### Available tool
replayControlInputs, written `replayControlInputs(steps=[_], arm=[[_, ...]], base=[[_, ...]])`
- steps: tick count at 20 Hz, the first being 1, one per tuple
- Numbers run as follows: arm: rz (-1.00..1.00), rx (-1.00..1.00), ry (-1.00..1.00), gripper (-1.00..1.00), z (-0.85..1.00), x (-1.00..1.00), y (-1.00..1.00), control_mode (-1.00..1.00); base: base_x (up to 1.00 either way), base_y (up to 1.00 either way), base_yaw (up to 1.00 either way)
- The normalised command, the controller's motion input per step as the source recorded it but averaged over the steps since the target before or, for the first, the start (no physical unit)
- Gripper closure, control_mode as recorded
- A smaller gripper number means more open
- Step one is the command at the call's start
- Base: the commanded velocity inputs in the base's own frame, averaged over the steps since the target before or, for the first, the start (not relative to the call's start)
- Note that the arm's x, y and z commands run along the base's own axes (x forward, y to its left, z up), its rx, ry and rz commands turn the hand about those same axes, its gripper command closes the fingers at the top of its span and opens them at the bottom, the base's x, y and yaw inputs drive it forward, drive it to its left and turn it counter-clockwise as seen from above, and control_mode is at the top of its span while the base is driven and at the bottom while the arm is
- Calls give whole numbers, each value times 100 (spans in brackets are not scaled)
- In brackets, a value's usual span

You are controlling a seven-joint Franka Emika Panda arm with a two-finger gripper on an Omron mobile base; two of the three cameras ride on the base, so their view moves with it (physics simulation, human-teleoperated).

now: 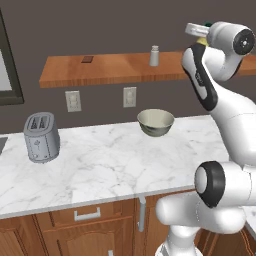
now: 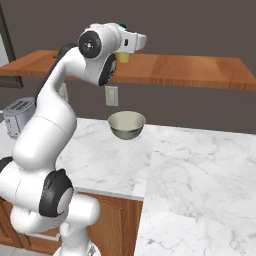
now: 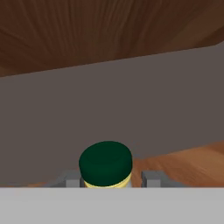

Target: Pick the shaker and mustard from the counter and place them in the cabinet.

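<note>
My gripper (image 1: 204,34) (image 2: 123,42) (image 3: 107,180) is shut on the mustard, holding it upright at the wooden cabinet shelf (image 1: 110,70) (image 2: 190,70). The bottle's yellow body (image 2: 123,57) shows below the hand, and its dark green cap (image 3: 105,159) (image 1: 207,23) sits above the fingers (image 3: 151,178). The base is at shelf level; I cannot tell whether it touches the wood. The grey shaker (image 1: 154,56) stands upright on the shelf, to the left of the hand. The marble counter (image 1: 110,160) (image 2: 200,165) lies below.
A pale bowl (image 1: 156,122) (image 2: 126,124) sits on the counter under the shelf. A silver toaster (image 1: 41,137) (image 2: 17,114) stands at the left. A small dark flat item (image 1: 87,59) lies on the shelf's left part. Two wall outlets (image 1: 129,96) hang below the shelf.
</note>
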Motion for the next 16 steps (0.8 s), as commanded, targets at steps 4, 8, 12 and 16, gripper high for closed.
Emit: replayControlInputs(steps=[4,8,12,16], arm=[[0,0,16,100,5,46,0,-100],[0,0,12,100,0,26,0,-100],[0,0,0,100,-3,0,0,-100],[0,-1,0,100,-18,1,0,-100]], base=[[0,0,0],[0,0,0],[0,0,0],[0,0,0]])
